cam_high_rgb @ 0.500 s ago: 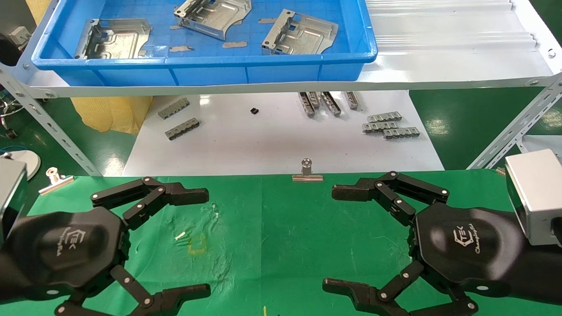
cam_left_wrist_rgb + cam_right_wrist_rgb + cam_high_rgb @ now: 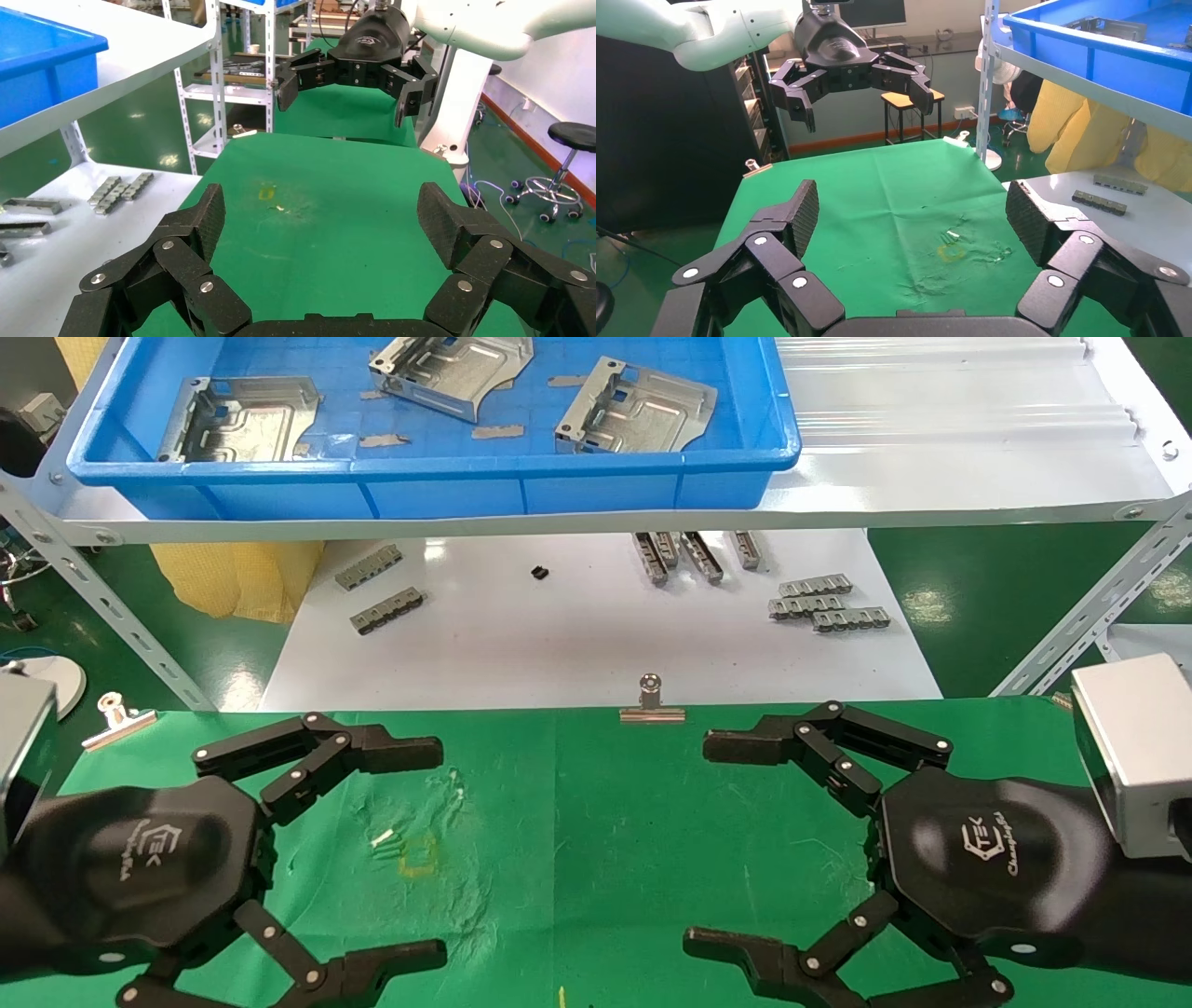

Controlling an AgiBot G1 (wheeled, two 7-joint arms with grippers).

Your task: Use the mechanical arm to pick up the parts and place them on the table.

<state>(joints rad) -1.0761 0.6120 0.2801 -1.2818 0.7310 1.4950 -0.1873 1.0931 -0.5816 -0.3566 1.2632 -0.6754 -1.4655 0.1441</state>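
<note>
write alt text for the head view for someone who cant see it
Two open black grippers, left gripper and right gripper, hover empty over the green cloth table, facing each other. Beyond it, on a raised shelf, a blue tray holds three silvery sheet-metal parts; small grey ribbed strips lie on the white board below.

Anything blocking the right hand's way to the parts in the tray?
The blue tray sits on a raised shelf; its front wall stands between the open right hand and the nearest plate. It likely must go over the rim.
</note>
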